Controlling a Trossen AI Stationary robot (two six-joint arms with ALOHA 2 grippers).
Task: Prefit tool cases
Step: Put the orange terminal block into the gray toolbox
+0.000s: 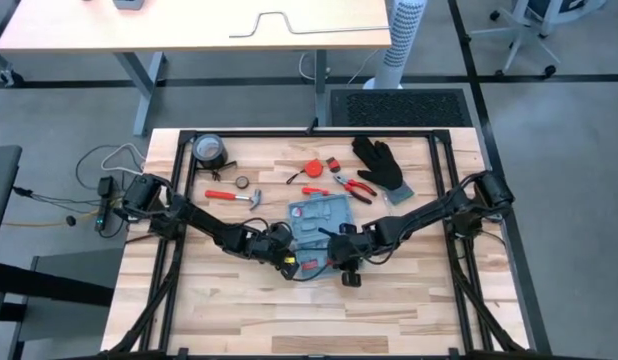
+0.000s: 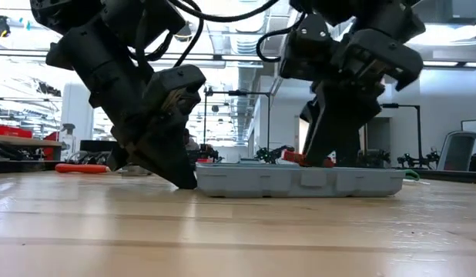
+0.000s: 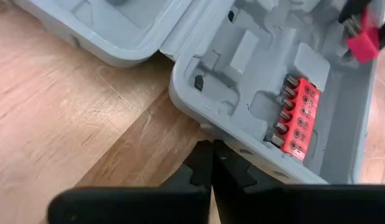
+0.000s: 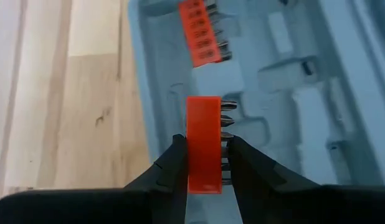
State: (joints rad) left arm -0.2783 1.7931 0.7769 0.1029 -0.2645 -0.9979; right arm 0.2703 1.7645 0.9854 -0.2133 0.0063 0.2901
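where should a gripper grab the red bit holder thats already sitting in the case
Across its two long flat sides, coming straight down from above. The seated red bit holder is a narrow bar in a moulded slot of the tool case; its bits line one long side.

The light-blue tool case point(image 1: 320, 222) lies open and flat near the middle of the wooden table, its lid half folded out toward the table's far side. Inside, the grey-blue moulded slots point(image 3: 255, 68) show, most of them empty, and one red bit holder point(image 3: 296, 117) sits seated in its slot near the front wall.
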